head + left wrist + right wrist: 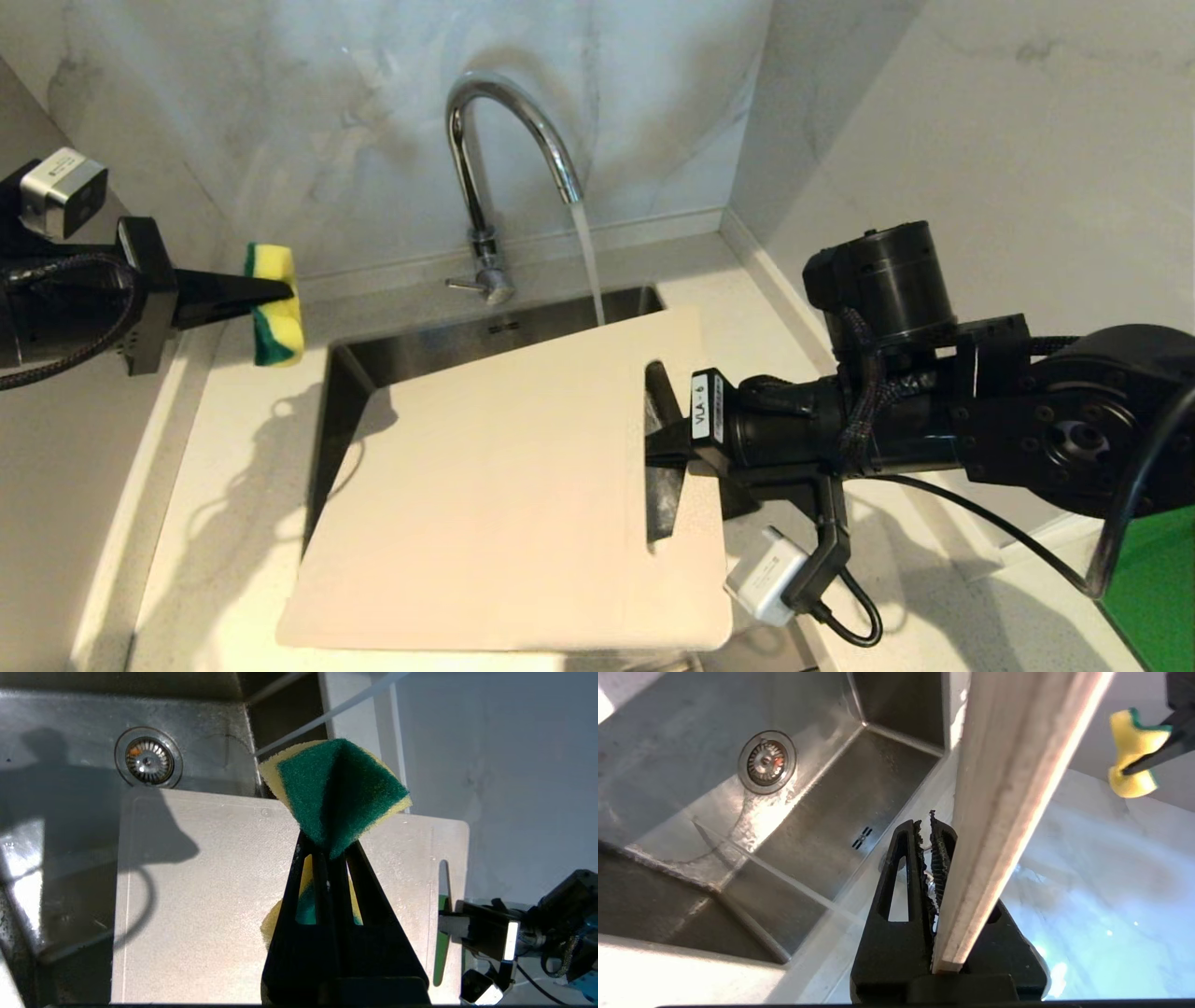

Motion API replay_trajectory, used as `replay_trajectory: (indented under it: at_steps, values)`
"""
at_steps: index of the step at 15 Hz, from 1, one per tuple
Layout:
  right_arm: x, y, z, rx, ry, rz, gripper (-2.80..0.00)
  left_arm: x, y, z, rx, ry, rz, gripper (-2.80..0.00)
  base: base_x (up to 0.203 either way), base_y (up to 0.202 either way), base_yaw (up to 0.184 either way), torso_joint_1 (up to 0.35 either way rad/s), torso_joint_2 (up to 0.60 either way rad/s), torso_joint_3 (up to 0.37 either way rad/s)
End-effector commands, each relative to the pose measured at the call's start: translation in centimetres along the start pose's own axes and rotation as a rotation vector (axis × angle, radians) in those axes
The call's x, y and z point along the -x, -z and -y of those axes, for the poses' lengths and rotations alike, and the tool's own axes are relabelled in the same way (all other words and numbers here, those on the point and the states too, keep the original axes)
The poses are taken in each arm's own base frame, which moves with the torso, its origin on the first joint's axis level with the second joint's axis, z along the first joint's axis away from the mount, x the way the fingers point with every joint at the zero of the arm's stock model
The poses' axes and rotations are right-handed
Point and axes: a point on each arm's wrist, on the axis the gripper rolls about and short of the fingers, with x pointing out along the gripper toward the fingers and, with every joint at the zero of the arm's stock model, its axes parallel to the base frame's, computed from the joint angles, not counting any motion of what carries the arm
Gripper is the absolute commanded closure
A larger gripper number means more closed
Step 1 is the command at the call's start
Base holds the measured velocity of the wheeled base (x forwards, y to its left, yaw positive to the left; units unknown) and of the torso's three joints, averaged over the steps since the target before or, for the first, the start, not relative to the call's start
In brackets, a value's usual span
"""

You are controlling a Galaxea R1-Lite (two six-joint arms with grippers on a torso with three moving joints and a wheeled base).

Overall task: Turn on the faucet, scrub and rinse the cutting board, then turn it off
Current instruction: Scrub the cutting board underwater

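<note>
The chrome faucet (476, 177) stands behind the sink, its thin lever (464, 284) at the base, and water (586, 266) runs from the spout just past the board's far edge. The beige cutting board (504, 485) hangs tilted over the sink. My right gripper (665, 446) is shut on it at the handle-slot end; in the right wrist view the board's edge (1004, 788) runs from the base of that gripper (927, 828). At the far left, clear of the board, my left gripper (327, 847) is shut on a yellow-green sponge (274, 303) (336, 784).
The steel sink (485, 331) lies under the board (205, 896), with its drain (148, 761) (767, 762) showing. Pale countertop (233, 485) surrounds it, and marble walls close the back and right. A green surface (1153, 597) sits at the lower right.
</note>
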Motion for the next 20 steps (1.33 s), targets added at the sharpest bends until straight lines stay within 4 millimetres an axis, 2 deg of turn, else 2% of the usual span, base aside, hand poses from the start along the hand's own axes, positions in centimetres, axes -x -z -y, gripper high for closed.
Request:
replay_trajectory:
  at_steps: [1,4,8,13,20]
  values:
    - [0.1,0.0,-0.1,0.009,-0.005,-0.001,0.0,0.0,-0.1,0.3,-0.004,0.019,-0.002,0.0,0.0,0.0,0.0,0.0,0.0,0.0]
    - [0.2,0.2,-0.1,0.006,-0.021,-0.022,0.0,-0.8,-0.1,-0.2,0.009,0.014,-0.024,0.0,0.0,0.0,0.0,0.0,0.0,0.0]
    - [0.3,0.5,-0.4,-0.024,-0.031,-0.044,0.0,-1.4,0.6,0.3,0.011,0.037,-0.062,0.0,0.0,0.0,0.0,0.0,0.0,0.0]
    - [-0.3,1.0,-0.8,-0.031,-0.039,-0.041,0.0,-2.1,0.7,-0.2,0.021,0.026,-0.078,0.0,0.0,0.0,0.0,0.0,0.0,0.0]
    - [-0.3,0.8,-1.0,-0.031,-0.061,-0.05,0.0,-1.7,0.6,0.1,0.015,0.035,-0.07,0.0,0.0,0.0,0.0,0.0,0.0,0.0]
